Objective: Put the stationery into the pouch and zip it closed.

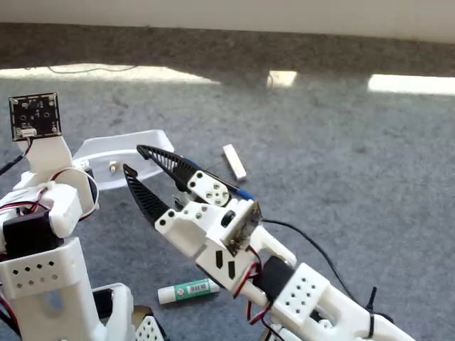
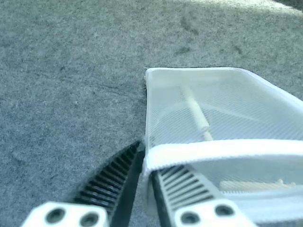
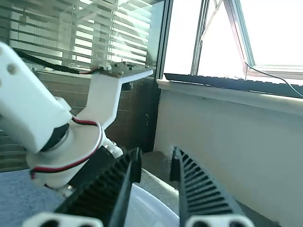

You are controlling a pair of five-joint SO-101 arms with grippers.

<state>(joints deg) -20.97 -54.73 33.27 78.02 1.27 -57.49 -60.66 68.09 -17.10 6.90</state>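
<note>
The white mesh pouch [image 1: 98,153] is held up at the far left above the grey carpet [image 1: 341,142], holding a thin stick-like item. The left gripper [image 2: 146,160] is pinching the pouch's rim. The right gripper [image 1: 133,160] is hovering at the pouch's right end, fingers spread and empty. An eraser [image 1: 234,162] is lying to the right, and a glue stick [image 1: 188,290] is lying nearer.

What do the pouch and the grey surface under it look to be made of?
Pouch: apparently white, translucent mesh fabric with a solid band along the rim; a fine weave shows, and a stick inside is visible through it. Table surface: likely grey felt or short-pile carpet, matte, with a fuzzy grain.
</note>
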